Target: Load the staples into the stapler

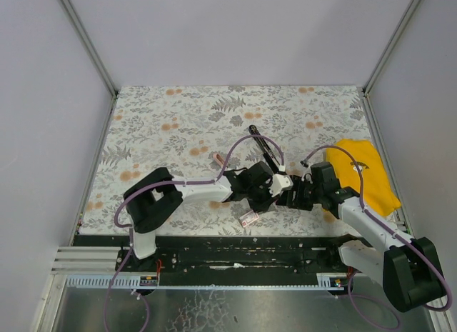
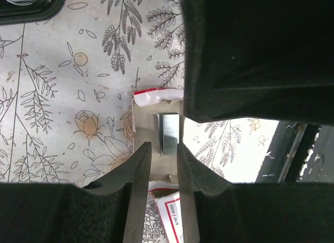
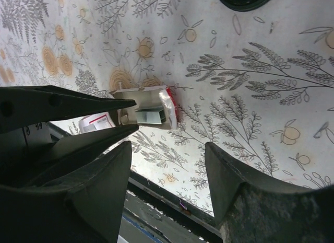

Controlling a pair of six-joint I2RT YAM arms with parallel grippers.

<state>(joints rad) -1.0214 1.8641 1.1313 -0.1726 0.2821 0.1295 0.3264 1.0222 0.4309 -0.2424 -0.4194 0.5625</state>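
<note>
The stapler (image 1: 265, 146) lies on the desk (image 1: 178, 111) at the middle of the overhead frame, a slim black bar running diagonally just above where the two arms meet. Neither tool touches it, and from that height we cannot tell whether its magazine is open. The staples (image 2: 168, 132) are a short silvery strip resting in a small open cardboard tray (image 2: 143, 123) with a red-and-white flap, at the centre of the left wrist frame.

We judge the step in hand to be picking up the strip, with loading not yet begun. The left tool (image 2: 163, 150) points its tips at the near end of the strip, jaws parted only narrowly, about as wide as the strip itself. Whether the pads touch it we cannot say. The right tool (image 3: 168, 151) hovers close by, jaws wide and holding nothing.

The next move calls for a square, gentle pinch on the strip's sides and a lift clear of the tray walls. Then comes a carry up the frame to the stapler, which may need holding open.

A printed box sleeve (image 1: 248, 219) lies just below the tools, and a yellow cloth (image 1: 368, 178) sits at the right edge, apart from the work. The two tools crowding over the tray look the likeliest obstacle.
</note>
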